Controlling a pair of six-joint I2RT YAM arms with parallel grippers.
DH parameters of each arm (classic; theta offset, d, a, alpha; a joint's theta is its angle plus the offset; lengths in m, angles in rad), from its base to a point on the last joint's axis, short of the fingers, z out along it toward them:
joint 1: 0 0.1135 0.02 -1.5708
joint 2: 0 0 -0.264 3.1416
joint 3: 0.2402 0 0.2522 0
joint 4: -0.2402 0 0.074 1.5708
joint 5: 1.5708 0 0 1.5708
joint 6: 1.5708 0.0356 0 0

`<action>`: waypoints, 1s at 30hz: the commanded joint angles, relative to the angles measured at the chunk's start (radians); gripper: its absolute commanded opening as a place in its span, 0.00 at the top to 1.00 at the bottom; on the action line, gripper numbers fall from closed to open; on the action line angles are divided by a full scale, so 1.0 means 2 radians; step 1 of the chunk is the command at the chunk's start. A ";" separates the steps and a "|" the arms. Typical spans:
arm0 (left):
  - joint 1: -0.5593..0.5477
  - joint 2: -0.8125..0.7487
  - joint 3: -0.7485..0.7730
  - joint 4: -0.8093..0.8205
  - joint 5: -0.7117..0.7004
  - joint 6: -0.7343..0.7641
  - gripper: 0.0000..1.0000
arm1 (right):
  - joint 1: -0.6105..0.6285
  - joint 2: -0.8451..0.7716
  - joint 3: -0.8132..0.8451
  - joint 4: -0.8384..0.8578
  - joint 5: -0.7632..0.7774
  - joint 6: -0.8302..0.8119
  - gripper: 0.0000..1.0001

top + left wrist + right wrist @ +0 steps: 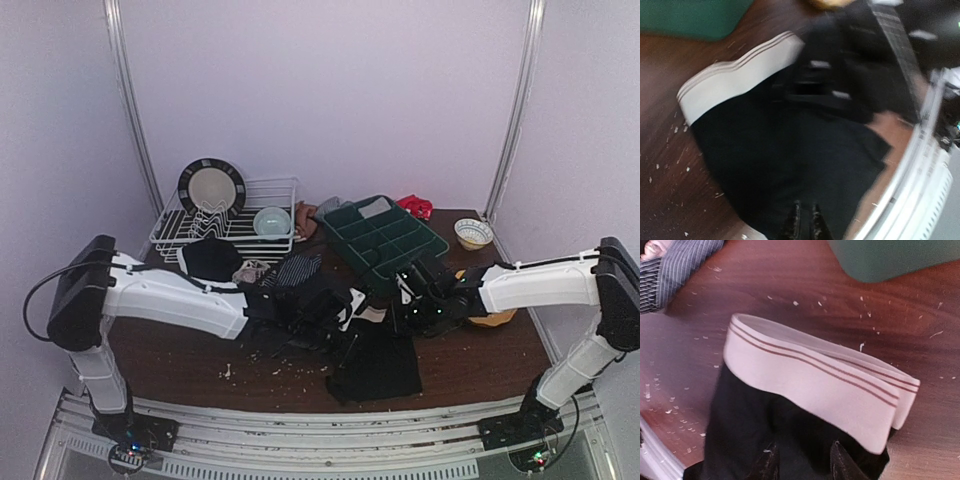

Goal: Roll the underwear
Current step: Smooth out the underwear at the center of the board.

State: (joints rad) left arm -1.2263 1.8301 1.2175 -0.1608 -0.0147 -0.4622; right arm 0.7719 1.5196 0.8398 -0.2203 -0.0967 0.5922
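Directly beneath right gripper (805,466): black underwear (760,425), white striped waistband (815,385) ahead, lying on wooden table (790,280). Jaws parted, not clamped. Left gripper (804,226) over same garment, jaws all but closed; pinch on fabric undeterminable.

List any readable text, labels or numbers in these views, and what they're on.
None readable in any view.
The waistband of the black underwear: thin stripes only, no lettering.
The green tray, plate, patterned bowl: no lettering visible.
The left wrist view is blurred; nothing legible there.
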 commanded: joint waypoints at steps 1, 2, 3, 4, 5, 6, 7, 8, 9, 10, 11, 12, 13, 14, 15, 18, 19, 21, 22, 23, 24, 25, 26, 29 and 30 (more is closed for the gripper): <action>0.014 0.047 0.001 0.027 0.020 0.010 1.00 | 0.004 0.034 0.001 -0.003 0.065 0.018 0.71; 0.014 0.055 0.000 0.029 0.025 0.011 1.00 | 0.002 0.035 -0.008 -0.001 0.075 0.022 0.73; 0.014 0.060 -0.005 0.034 0.031 0.009 1.00 | 0.000 0.035 -0.017 0.001 0.082 0.026 0.75; 0.013 0.063 -0.012 0.042 0.036 0.005 1.00 | -0.002 0.033 -0.027 0.002 0.086 0.029 0.77; 0.013 0.064 -0.022 0.052 0.041 0.000 1.00 | -0.003 0.031 -0.035 0.004 0.091 0.032 0.78; 0.013 0.065 -0.030 0.059 0.044 -0.003 1.00 | -0.003 0.028 -0.042 0.003 0.096 0.034 0.79; 0.011 0.065 -0.038 0.064 0.047 -0.005 1.00 | -0.003 0.024 -0.051 0.002 0.100 0.035 0.79; 0.008 0.064 -0.044 0.067 0.047 -0.005 1.00 | -0.004 0.020 -0.057 0.002 0.101 0.036 0.79; 0.005 0.064 -0.048 0.067 0.047 -0.004 1.00 | -0.004 0.016 -0.063 0.002 0.100 0.037 0.79; -0.001 0.064 -0.051 0.065 0.047 -0.004 1.00 | -0.003 0.011 -0.068 0.001 0.097 0.037 0.79; -0.006 0.064 -0.050 0.062 0.044 -0.002 1.00 | -0.003 0.006 -0.071 -0.004 0.095 0.036 0.79; -0.010 0.063 -0.049 0.058 0.040 -0.001 1.00 | -0.003 0.000 -0.074 -0.009 0.097 0.035 0.79; -0.016 0.062 -0.049 0.053 0.037 0.000 1.00 | -0.003 -0.009 -0.078 -0.011 0.095 0.034 0.79; -0.020 0.059 -0.047 0.049 0.032 0.002 1.00 | -0.002 -0.022 -0.083 -0.010 0.089 0.031 0.77; -0.025 0.053 -0.047 0.045 0.025 0.003 1.00 | 0.000 -0.040 -0.087 -0.009 0.081 0.030 0.74; -0.034 0.022 -0.056 0.040 0.011 0.003 0.74 | 0.023 -0.104 -0.090 -0.023 0.077 0.027 0.62; -0.037 0.011 -0.061 0.043 0.010 0.002 0.66 | 0.035 -0.123 -0.088 -0.029 0.082 0.027 0.58; -0.041 -0.006 -0.071 0.045 0.010 -0.005 0.59 | 0.069 -0.145 -0.082 -0.038 0.098 0.029 0.56; -0.043 -0.010 -0.075 0.047 0.013 -0.007 0.59 | 0.086 -0.146 -0.078 -0.045 0.103 0.034 0.56; -0.047 -0.013 -0.078 0.047 0.013 -0.010 0.59 | 0.100 -0.143 -0.072 -0.054 0.107 0.041 0.56; -0.052 -0.016 -0.081 0.043 0.007 -0.014 0.59 | 0.112 -0.138 -0.070 -0.056 0.111 0.049 0.57; -0.057 -0.020 -0.084 0.039 -0.005 -0.020 0.59 | 0.127 -0.132 -0.072 -0.052 0.114 0.055 0.58; -0.063 -0.026 -0.090 0.038 -0.024 -0.025 0.59 | 0.140 -0.125 -0.077 -0.044 0.119 0.062 0.58; -0.066 -0.056 -0.119 0.051 -0.061 -0.040 0.56 | 0.179 -0.097 -0.097 -0.042 0.150 0.093 0.61; -0.066 -0.067 -0.121 0.049 -0.075 -0.037 0.51 | 0.186 -0.094 -0.106 -0.043 0.159 0.104 0.62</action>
State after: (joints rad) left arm -1.3472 1.7752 1.0260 -0.0769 -0.0452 -0.5026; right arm 1.0843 1.2846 0.6846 -0.2630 0.1181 0.7094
